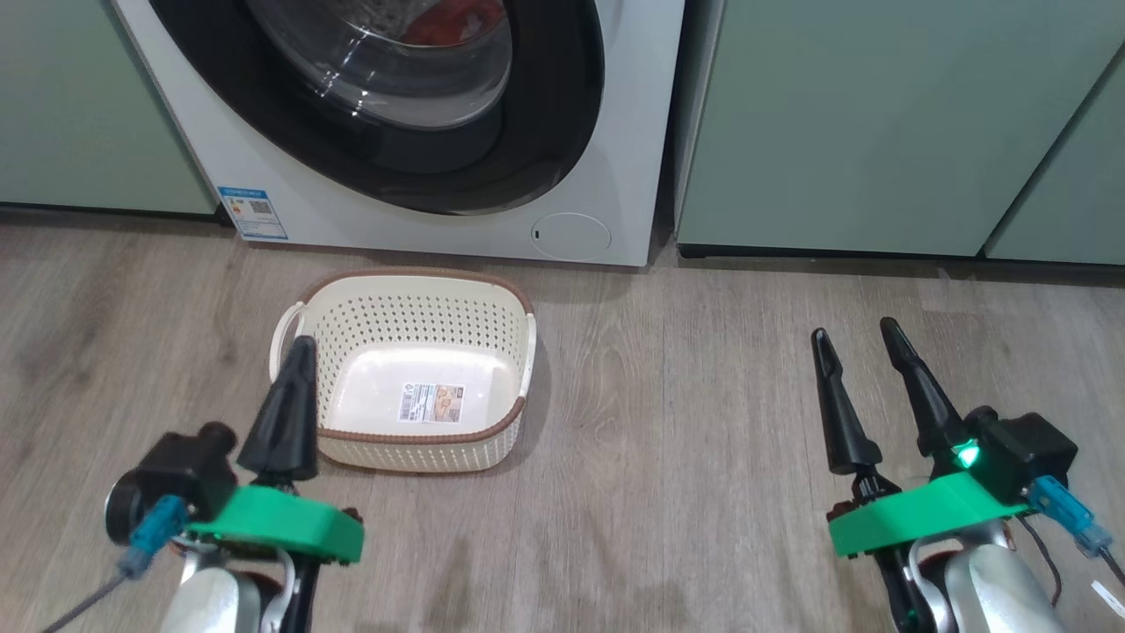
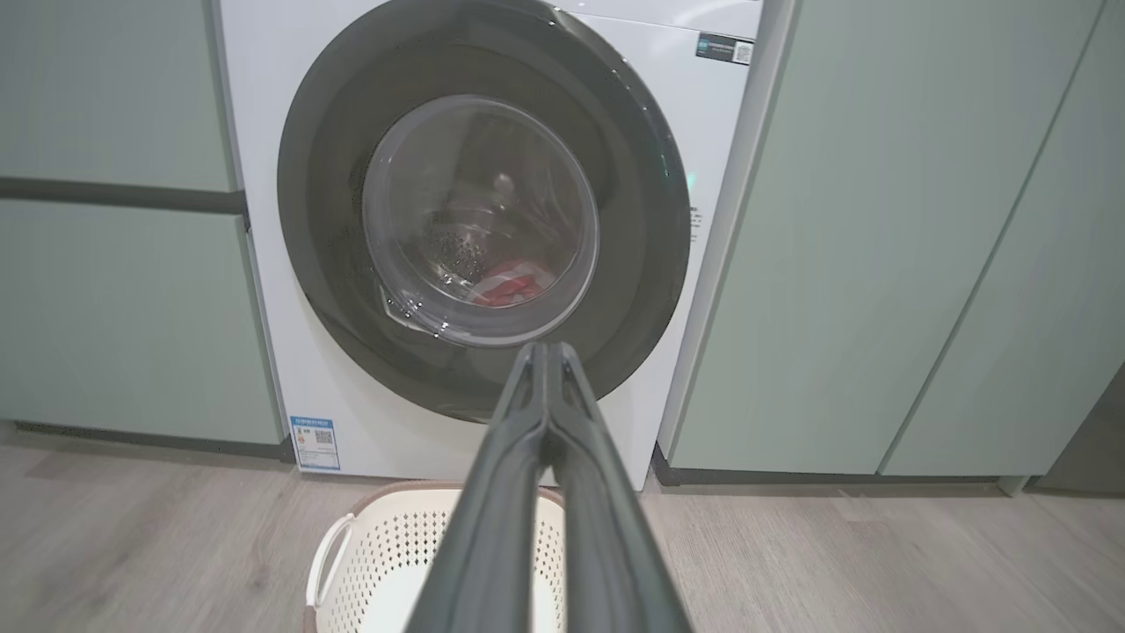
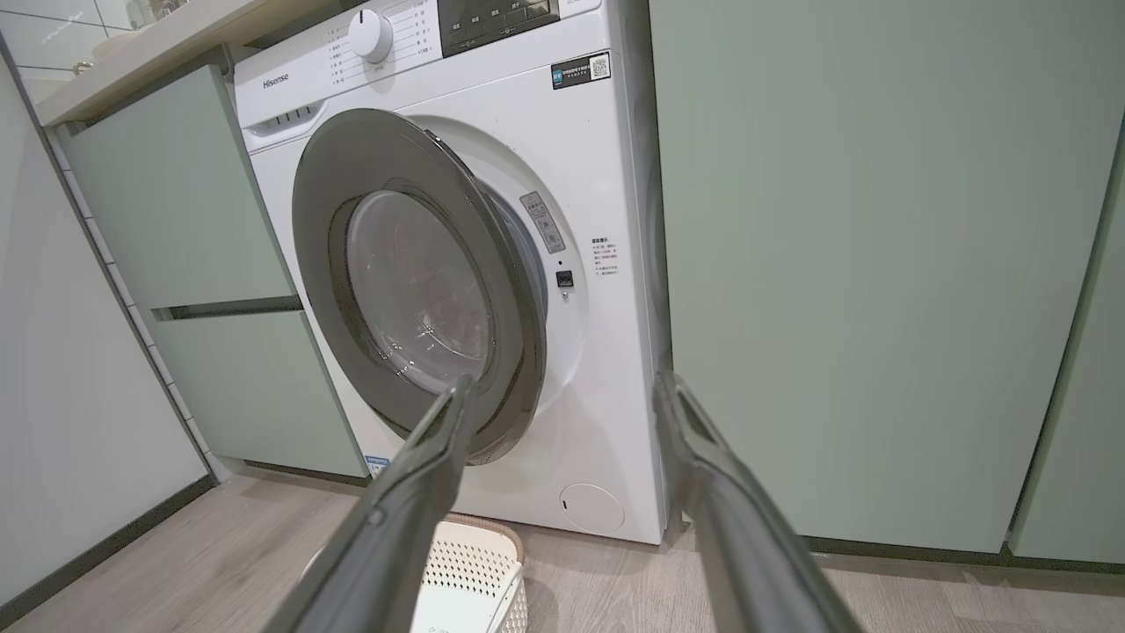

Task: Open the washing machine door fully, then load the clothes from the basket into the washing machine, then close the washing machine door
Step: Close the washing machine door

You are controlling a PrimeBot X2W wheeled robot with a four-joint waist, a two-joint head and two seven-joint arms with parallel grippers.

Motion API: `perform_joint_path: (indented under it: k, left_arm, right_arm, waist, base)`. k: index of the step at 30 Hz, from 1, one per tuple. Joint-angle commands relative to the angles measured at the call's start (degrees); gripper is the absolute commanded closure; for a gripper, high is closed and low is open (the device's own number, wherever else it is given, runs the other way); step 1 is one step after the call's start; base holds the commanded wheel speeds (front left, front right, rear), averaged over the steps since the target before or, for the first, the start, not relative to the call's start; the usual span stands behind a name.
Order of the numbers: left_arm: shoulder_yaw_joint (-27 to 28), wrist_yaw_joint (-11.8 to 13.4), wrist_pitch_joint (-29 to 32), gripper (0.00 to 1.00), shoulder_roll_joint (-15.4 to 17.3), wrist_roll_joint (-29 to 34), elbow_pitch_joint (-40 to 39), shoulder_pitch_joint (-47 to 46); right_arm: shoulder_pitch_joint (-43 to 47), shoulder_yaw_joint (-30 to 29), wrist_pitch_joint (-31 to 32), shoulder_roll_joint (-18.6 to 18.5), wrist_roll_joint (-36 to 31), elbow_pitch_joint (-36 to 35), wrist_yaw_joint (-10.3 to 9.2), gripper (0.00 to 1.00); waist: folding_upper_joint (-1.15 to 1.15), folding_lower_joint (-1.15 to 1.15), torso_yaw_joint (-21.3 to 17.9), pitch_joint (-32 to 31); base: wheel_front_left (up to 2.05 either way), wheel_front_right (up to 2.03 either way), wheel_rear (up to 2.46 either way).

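The washing machine [image 1: 615, 132] stands straight ahead. Its door [image 3: 413, 290], black-rimmed with a glass bowl, hangs partly ajar, hinged on the left, with its right edge swung out from the front. Red clothes [image 2: 510, 286] lie in the drum and show through the glass, as the clothes [image 1: 457, 18] also do from the head view. The cream basket [image 1: 422, 369] sits empty on the floor in front of the machine. My left gripper [image 1: 303, 345] is shut on nothing, just left of the basket, and appears as the left gripper [image 2: 545, 347] pointing at the door. My right gripper [image 1: 855, 334] stands open over bare floor to the right, seen too as the right gripper [image 3: 564, 387].
Pale green cabinets [image 1: 879, 123] flank the machine on both sides. A round service flap [image 1: 571, 236] and a blue-edged sticker [image 1: 253, 211] sit low on its front. A pale wall [image 3: 79, 369] closes the far left. Wood floor [image 1: 685, 422] lies between the grippers.
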Motion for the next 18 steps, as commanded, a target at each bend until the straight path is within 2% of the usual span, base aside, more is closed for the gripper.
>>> perform_joint_path:
  k: [1, 5, 6, 7, 8, 9, 18]
  left_arm:
    - [2.5, -0.4, -0.7, 1.0, 0.0, 1.2, -2.7, -2.3]
    - [3.7, -2.3, -0.7, 1.0, -1.9, 4.7, -2.7, -0.4]
    - [3.5, -2.8, -0.7, 0.91, -2.1, 5.6, -2.3, 0.0]
    - [3.5, -3.1, -0.7, 0.6, -2.3, 6.1, -2.3, 0.2]
    - [3.6, -3.3, -0.7, 0.24, -2.4, 6.5, -2.5, 0.3]
    - [3.6, -3.5, -0.7, 0.0, -2.5, 6.7, -2.7, 0.5]
    - [2.2, -4.1, -0.7, 0.0, -2.9, 8.9, -3.0, 1.2]
  right_arm:
    - [-0.9, 1.3, -0.4, -0.8, -0.3, -2.1, 0.0, 0.0]
    - [-0.9, 1.7, -0.4, -0.7, -0.3, -2.1, 0.0, 0.0]
    - [-0.9, 1.8, -0.4, -0.6, -0.2, -2.0, 0.0, 0.0]
    - [-1.0, 2.0, -0.4, -0.6, -0.2, -2.0, 0.0, 0.0]
    - [-1.0, 2.1, -0.4, -0.5, -0.2, -2.0, 0.0, 0.0]
    - [-1.0, 2.1, -0.4, -0.5, -0.1, -2.0, 0.0, 0.0]
    - [-0.9, 2.2, -0.4, -0.3, -0.2, -2.0, 0.0, 0.0]
  waist:
    - [0.0, 0.0, 0.0, 0.0]
    - [0.0, 0.0, -0.3, -0.2]
    - [0.0, 0.0, -0.5, -0.3]
    - [0.0, 0.0, -0.7, -0.4]
    - [0.0, 0.0, -0.8, -0.4]
    - [0.0, 0.0, -0.9, -0.5]
    - [0.0, 0.0, -1.4, -0.7]
  base:
    - [0.0, 0.0, 0.0]
    - [0.0, 0.0, 0.0]
    - [0.0, 0.0, 0.0]
    - [0.0, 0.0, 0.0]
    - [0.0, 0.0, 0.0]
    - [0.0, 0.0, 0.0]
    - [0.0, 0.0, 0.0]
